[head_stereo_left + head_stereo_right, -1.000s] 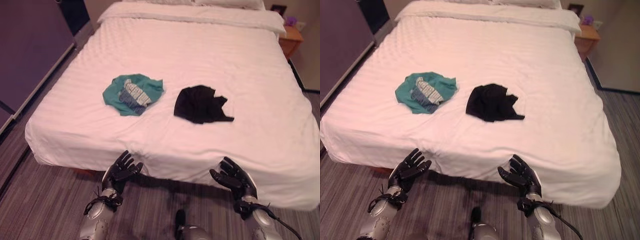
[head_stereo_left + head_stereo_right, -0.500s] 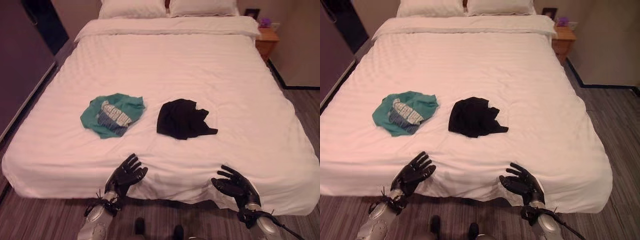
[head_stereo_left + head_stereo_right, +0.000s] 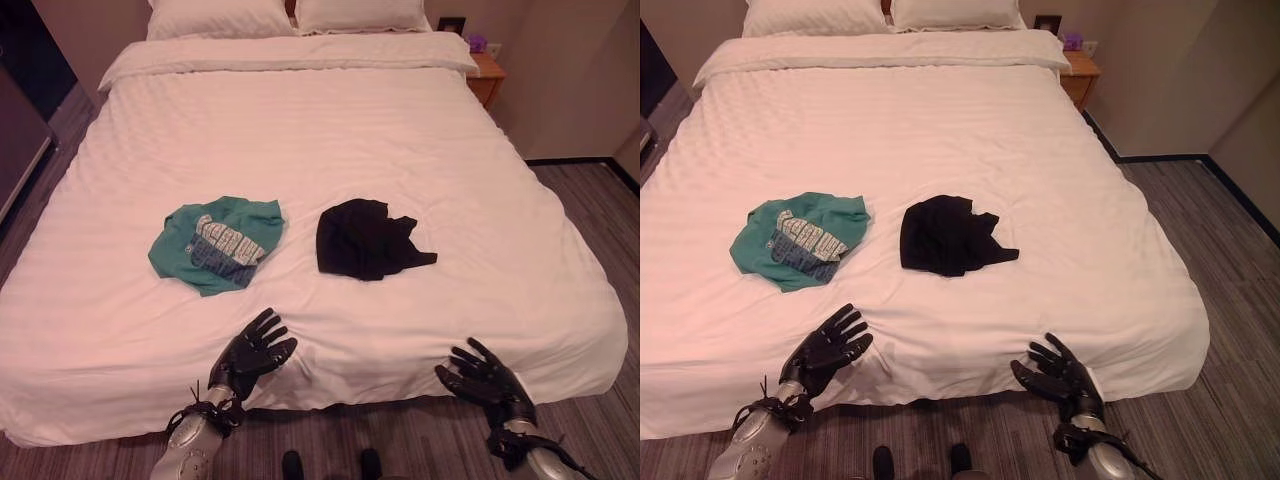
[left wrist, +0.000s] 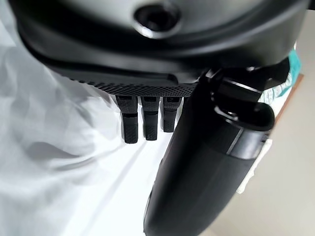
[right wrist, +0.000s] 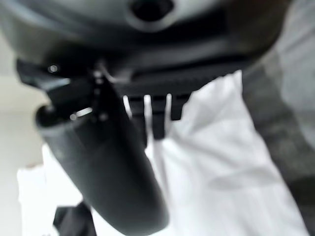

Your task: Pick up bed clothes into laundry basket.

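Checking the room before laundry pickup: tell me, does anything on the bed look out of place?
Yes. Two crumpled garments lie on the made white bed near its foot: a green shirt and, apart from it, a black garment. Both robot hands, left and right, are open at the bed's foot edge.

A wide bed (image 3: pixel 330 130) in white striped linen dominates the room, two pillows (image 3: pixel 290 15) at its head. Beside the head stands a wooden nightstand (image 3: pixel 1081 77) (a small purple item on top). Grey striped carpet (image 3: pixel 1215 260) surrounds the bed below beige walls (image 3: pixel 1160 70).
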Tool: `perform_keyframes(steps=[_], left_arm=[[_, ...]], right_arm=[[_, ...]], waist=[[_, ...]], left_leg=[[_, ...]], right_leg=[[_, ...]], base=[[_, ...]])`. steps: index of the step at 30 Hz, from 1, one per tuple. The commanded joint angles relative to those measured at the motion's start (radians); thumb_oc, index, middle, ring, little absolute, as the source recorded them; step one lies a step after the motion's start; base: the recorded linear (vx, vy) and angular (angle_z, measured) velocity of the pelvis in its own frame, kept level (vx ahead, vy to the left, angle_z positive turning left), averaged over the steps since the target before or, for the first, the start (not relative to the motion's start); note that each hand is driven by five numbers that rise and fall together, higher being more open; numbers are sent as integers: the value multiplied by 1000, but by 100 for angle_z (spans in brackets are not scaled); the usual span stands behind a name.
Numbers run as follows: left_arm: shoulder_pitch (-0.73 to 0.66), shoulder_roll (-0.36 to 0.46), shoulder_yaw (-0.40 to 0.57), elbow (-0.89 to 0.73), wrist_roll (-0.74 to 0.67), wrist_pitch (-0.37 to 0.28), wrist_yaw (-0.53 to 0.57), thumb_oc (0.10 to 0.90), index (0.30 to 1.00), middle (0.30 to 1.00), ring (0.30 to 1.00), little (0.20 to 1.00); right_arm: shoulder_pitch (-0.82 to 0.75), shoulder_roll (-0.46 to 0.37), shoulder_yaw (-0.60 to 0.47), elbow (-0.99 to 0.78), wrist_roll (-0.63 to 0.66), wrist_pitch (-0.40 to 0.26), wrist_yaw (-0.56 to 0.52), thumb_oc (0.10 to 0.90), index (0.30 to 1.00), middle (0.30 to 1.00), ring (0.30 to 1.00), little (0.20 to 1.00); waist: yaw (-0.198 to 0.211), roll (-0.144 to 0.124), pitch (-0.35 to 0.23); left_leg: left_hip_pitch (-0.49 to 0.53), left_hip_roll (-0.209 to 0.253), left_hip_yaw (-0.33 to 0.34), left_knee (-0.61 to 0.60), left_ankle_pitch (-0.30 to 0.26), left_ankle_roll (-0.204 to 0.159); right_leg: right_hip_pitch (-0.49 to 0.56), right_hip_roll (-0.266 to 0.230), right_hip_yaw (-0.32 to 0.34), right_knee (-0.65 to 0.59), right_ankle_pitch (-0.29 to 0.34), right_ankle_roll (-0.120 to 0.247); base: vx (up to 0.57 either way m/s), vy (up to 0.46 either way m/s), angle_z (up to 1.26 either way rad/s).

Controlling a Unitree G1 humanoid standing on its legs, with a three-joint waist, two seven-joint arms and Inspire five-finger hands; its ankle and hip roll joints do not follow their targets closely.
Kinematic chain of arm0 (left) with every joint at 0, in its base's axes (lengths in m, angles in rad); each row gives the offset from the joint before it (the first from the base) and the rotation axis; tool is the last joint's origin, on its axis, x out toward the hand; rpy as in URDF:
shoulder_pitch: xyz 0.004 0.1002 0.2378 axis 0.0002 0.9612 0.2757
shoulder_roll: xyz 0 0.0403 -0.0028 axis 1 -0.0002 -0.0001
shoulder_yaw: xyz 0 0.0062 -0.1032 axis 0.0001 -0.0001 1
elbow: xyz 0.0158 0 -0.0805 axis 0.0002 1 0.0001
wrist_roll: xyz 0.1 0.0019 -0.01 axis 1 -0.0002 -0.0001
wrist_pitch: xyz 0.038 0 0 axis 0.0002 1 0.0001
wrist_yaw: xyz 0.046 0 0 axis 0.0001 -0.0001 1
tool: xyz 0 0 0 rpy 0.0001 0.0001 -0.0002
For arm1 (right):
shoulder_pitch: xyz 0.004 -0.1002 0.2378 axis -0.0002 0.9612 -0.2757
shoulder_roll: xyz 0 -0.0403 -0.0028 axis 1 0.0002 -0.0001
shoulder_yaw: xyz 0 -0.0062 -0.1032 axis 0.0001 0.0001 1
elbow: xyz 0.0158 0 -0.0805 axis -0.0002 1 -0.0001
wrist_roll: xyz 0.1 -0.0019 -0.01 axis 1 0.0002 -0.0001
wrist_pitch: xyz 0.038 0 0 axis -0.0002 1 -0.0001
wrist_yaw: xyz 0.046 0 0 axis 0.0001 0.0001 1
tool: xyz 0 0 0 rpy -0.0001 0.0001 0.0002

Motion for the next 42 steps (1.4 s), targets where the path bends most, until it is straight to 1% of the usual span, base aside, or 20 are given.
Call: perform_keyframes(steps=[1, 2, 4, 5, 6, 9, 12, 16, 17, 19, 20, 22, 26, 28, 29, 31, 32, 34, 37, 42], left_arm=[[-64, 31, 65, -77, -21, -63, -31, 800, 900, 900, 900, 900], [-59, 39, 60, -84, -17, -64, -34, 800, 900, 900, 900, 900], [-61, 47, 45, -80, -20, -60, -44, 800, 900, 900, 900, 900], [-62, 46, 44, -79, -20, -60, -44, 800, 900, 900, 900, 900], [-65, 51, 26, -70, -23, -52, -52, 800, 900, 900, 900, 900], [-59, 61, 0, -75, -24, -47, -60, 800, 900, 900, 900, 900], [-53, 70, -31, -79, -30, -41, -68, 800, 900, 900, 900, 900], [-37, 76, -58, -87, -48, -33, -86, 800, 900, 900, 900, 900], [-22, 90, -67, -100, -57, -30, -92, 800, 900, 900, 900, 900], [-17, 94, -71, -104, -63, -26, -96, 800, 900, 900, 900, 900], [-20, 116, -97, -104, -66, -22, -103, 800, 900, 900, 900, 900], [-21, 127, -107, -100, -62, -21, -106, 800, 900, 900, 900, 900], [-28, 154, -132, -96, -62, -16, -104, 800, 900, 900, 900, 900], [-26, 150, -126, -95, -60, -15, -102, 800, 900, 900, 900, 900], [-30, 157, -130, -88, -53, -9, -102, 800, 900, 900, 900, 900], [-29, 160, -135, -83, -50, 0, -104, 800, 900, 900, 900, 900], [-28, 155, -134, -83, -50, 0, -104, 800, 900, 900, 900, 900], [-31, 151, -131, -71, -39, 7, -104, 800, 900, 900, 900, 900], [-36, 138, -137, -63, -41, 12, -104, 800, 900, 900, 900, 900], [-51, 130, -157, -71, -40, 7, -105, 800, 900, 900, 900, 900]], right_arm=[[-79, -115, -168, -23, -3, -115, -91, 800, 900, 900, 900, 900], [-88, -188, -241, -48, -23, -140, -124, 800, 900, 900, 900, 900], [-105, -269, -290, -59, -26, -157, -143, 800, 900, 900, 900, 900], [-105, -271, -292, -58, -25, -157, -143, 800, 900, 900, 900, 900], [-127, -369, -344, -88, -27, -173, -161, 800, 900, 900, 900, 900], [-176, -483, -389, -124, -2, -196, -169, 800, 900, 900, 900, 900], [-248, -638, -359, -118, 1, -200, -153, 800, 900, 900, 900, 900], [-354, -749, -245, -123, -6, -195, -111, 800, 900, 900, 900, 900], [-447, -801, -126, -115, -6, -178, -74, 800, 900, 900, 900, 900], [-514, -829, -46, -81, -19, -167, -63, 800, 900, 900, 900, 900], [-649, -906, 147, 0, -80, -121, -15, 800, 900, 900, 900, 900], [-838, -954, 360, 70, -141, -98, 7, 800, 900, 900, 900, 900], [-1204, -957, 719, 235, -261, -58, 15, 800, 900, 900, 900, 900], [-1320, -949, 829, 266, -295, -49, 15, 800, 900, 900, 900, 900], [-1461, -941, 966, 329, -398, -36, 12, 800, 900, 900, 900, 900], [-1574, -929, 1081, 390, -530, -23, -1, 800, 900, 900, 900, 900], [-1587, -927, 1093, 394, -529, -24, -1, 800, 900, 900, 900, 900], [-1690, -934, 1196, 405, -722, -16, -38, 800, 900, 900, 900, 900], [-1724, -933, 1224, 413, -819, -7, -57, 800, 900, 900, 900, 900], [-1682, -898, 1171, 430, -822, -4, -77, 800, 900, 900, 900, 900]], waist=[[-1, -26, -41], [-3, -33, -42], [-1, -37, -42], [-1, -36, -41], [3, -41, -42], [15, -52, -47], [37, -68, -45], [62, -83, -42], [83, -92, -39], [91, -97, -38], [124, -110, -32], [129, -112, -28], [160, -117, -23], [154, -109, -21], [159, -109, -19], [168, -109, -19], [165, -105, -19], [169, -98, -20], [172, -91, -22], [179, -82, -21]], left_leg=[[31, 36, -24, 6, -59, -20], [24, 32, -30, 6, -62, -18], [18, 28, -39, 6, -63, -17], [17, 28, -41, 6, -63, -17], [11, 23, -51, 6, -63, -18], [5, 18, -65, 6, -63, -17], [-3, 16, -74, 6, -51, -18], [2, 15, -82, 6, -59, -20], [0, 15, -81, 6, -57, -21], [0, 16, -82, 6, -55, -21], [-6, 17, -86, 6, -49, -24], [-11, 19, -89, 6, -45, -26], [-19, 20, -96, 6, -37, -30], [-21, 21, -98, 6, -35, -31], [-26, 19, -104, 6, -32, -33], [-31, 19, -111, 6, -29, -34], [-31, 19, -112, 6, -29, -34], [-39, 17, -123, 6, -25, -35], [-44, 15, -135, 6, -24, -34], [-49, 13, -144, 6, -23, -34]], right_leg=[[-22, -66, 23, 45, 10, 105], [-28, -70, 21, 43, 13, 110], [-30, -72, 18, 42, 12, 113], [-30, -72, 17, 42, 11, 113], [-31, -74, 14, 40, 13, 113], [-30, -75, 2, 35, 13, 114], [-31, -76, -11, 34, 21, 115], [-16, -78, -26, 29, 19, 117], [-14, -77, -35, 25, 25, 116], [-13, -77, -38, 24, 27, 116], [-12, -77, -48, 20, 32, 115], [-12, -76, -56, 17, 34, 114], [-10, -75, -73, 11, 34, 110], [-10, -76, -77, 11, 35, 110], [-10, -75, -80, 9, 36, 107], [-8, -76, -86, 6, 34, 105], [-8, -76, -87, 6, 34, 105], [-8, -78, -99, 4, 31, 104], [-5, -81, -110, 4, 28, 103], [-4, -80, -119, 2, 22, 101]], base=[[24, 57, 1], [19, 46, 1], [12, 26, 1], [13, 23, 6], [-22, 17, 8], [-3, 10, 14], [3, -9, 14], [0, -13, 13], [-27, -22, 15], [-33, -26, 6], [-40, -25, 10], [-44, -13, 12], [-18, -2, 14], [-18, -3, 10], [-24, -3, 9], [-8, -5, 5], [-2, -6, 18], [-1, -6, 23], [5, -14, 8], [-1, -8, 6]])
